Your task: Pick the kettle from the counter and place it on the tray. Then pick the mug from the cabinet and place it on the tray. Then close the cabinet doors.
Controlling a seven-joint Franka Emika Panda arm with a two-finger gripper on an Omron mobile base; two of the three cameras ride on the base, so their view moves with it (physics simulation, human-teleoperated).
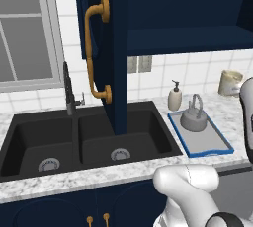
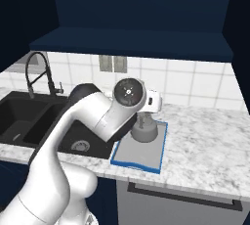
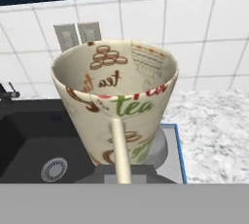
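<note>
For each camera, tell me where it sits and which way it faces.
Left base view: behind the arm's left, facing the black double sink; white arm lower right.
Right base view: behind its right, facing the blue-rimmed grey tray; arm lower left.
Hand view: on the hand, facing the cream-beige printed mug.
Base views share the squat grey metal kettle.

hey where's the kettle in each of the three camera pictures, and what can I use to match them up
Left base view: the kettle sits at middle right, on the tray, beside the soap bottle.
Right base view: just below centre on the tray's far end, partly behind the arm.
Hand view: a grey sliver at lower centre, behind the mug that the gripper holds.
Shared landmark: the tray's blue rim, next to the black sink.
</note>
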